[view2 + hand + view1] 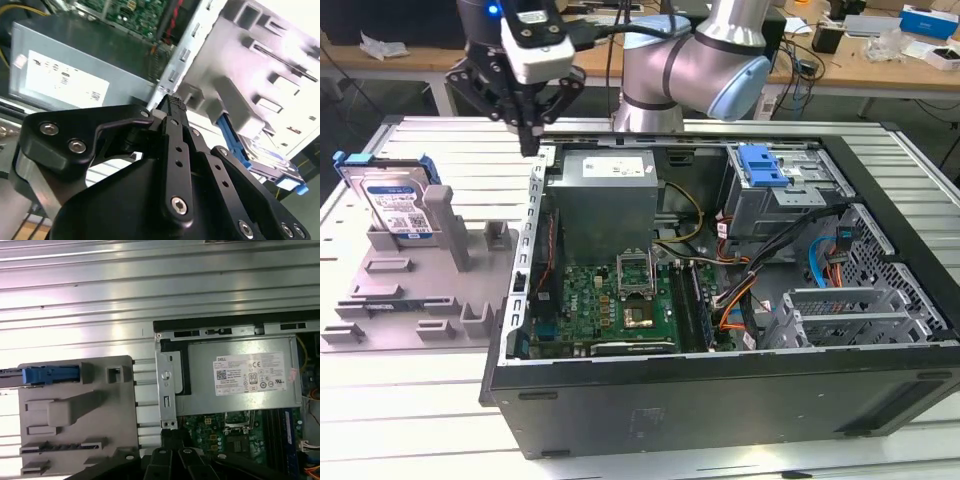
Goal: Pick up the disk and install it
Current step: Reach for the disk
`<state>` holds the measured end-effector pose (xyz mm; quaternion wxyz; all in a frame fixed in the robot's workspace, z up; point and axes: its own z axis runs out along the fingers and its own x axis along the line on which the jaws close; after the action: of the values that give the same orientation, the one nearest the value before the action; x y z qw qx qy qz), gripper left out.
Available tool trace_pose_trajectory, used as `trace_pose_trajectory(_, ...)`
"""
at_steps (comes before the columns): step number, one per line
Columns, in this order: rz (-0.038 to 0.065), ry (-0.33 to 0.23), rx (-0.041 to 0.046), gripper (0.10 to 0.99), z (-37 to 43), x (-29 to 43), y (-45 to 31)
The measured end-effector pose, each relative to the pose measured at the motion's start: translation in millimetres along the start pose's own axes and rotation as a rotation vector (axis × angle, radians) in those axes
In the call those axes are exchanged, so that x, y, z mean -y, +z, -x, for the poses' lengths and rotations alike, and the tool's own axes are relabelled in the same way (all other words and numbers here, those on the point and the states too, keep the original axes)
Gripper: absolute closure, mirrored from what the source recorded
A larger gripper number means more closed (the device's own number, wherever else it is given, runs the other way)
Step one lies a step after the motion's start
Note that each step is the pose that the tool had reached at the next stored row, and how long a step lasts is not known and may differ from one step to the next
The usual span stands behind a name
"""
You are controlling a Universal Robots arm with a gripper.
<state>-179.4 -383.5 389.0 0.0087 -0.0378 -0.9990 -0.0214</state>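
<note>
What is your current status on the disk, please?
Gripper shut, empty, above case edge. Disk standing in grey holder, untouched. Nothing between them.

My pincer (530,148) is matt black, with bright metal screw heads. The disk (392,200) is silver metal under a glossy label, framed in smooth blue plastic. Its holder (415,290) is dull grey plastic. The tabletop (410,400) is ribbed, shiny aluminium. The computer case (720,405) is matt black, and the power supply (605,205) is plain grey sheet metal.

Disk (392,203) upright on gray fixture (382,300)
</note>
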Motion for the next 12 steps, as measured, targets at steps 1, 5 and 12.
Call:
trace_pose_trajectory(1,0.0,0.0,-0.0032,0.98,-4.6,-0.8,0.7)
trace_pose_trajectory(5,-0.001,0.001,-0.0144,0.98,-25.7,-5.7,4.7)
trace_pose_trajectory(12,-0.002,0.001,-0.0244,0.98,-59.9,-12.8,11.5)
